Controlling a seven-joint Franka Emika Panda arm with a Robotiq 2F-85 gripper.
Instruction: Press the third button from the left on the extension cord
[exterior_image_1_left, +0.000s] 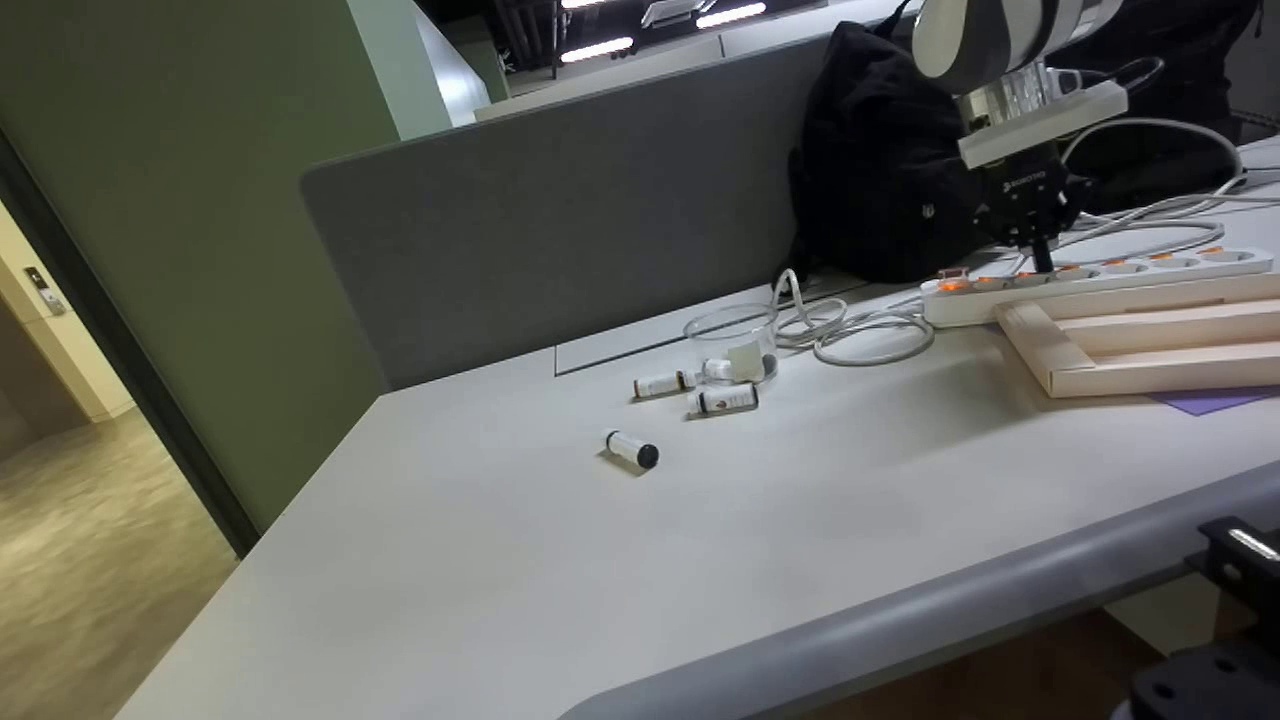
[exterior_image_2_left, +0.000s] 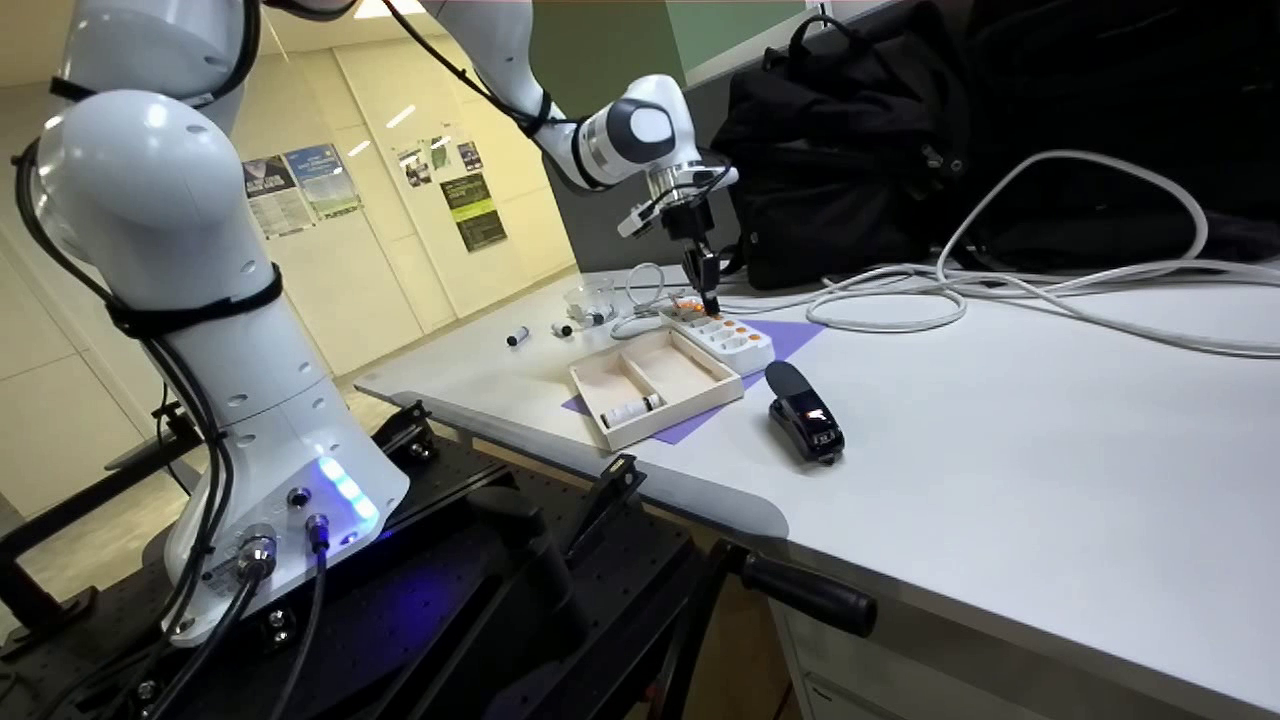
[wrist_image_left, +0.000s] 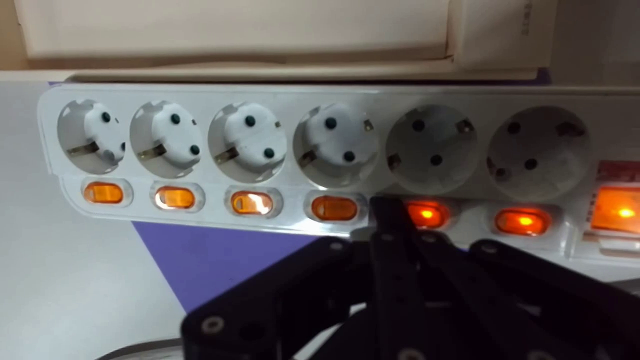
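Note:
The extension cord is a long white power strip that shows in the wrist view (wrist_image_left: 290, 180) and in both exterior views (exterior_image_1_left: 1100, 287) (exterior_image_2_left: 732, 346). In the wrist view it has a row of round sockets above a row of orange buttons. Two small buttons (wrist_image_left: 429, 214) (wrist_image_left: 522, 221) and the large end switch (wrist_image_left: 617, 210) glow; the others look unlit. My gripper (wrist_image_left: 392, 210) is shut and empty. It also shows in both exterior views (exterior_image_1_left: 1042, 260) (exterior_image_2_left: 711, 304), pointing down at the strip. Its fingertips cover the left edge of a lit button; contact cannot be told.
A pale wooden tray (exterior_image_2_left: 655, 382) lies along the strip over purple paper (exterior_image_2_left: 690, 425). White cables (exterior_image_1_left: 870, 350), a clear cup (exterior_image_1_left: 735, 325) and several small bottles (exterior_image_1_left: 632, 449) lie beyond the strip's end. A black backpack (exterior_image_1_left: 885, 170) stands behind. A black stapler-like object (exterior_image_2_left: 803, 415) lies nearby.

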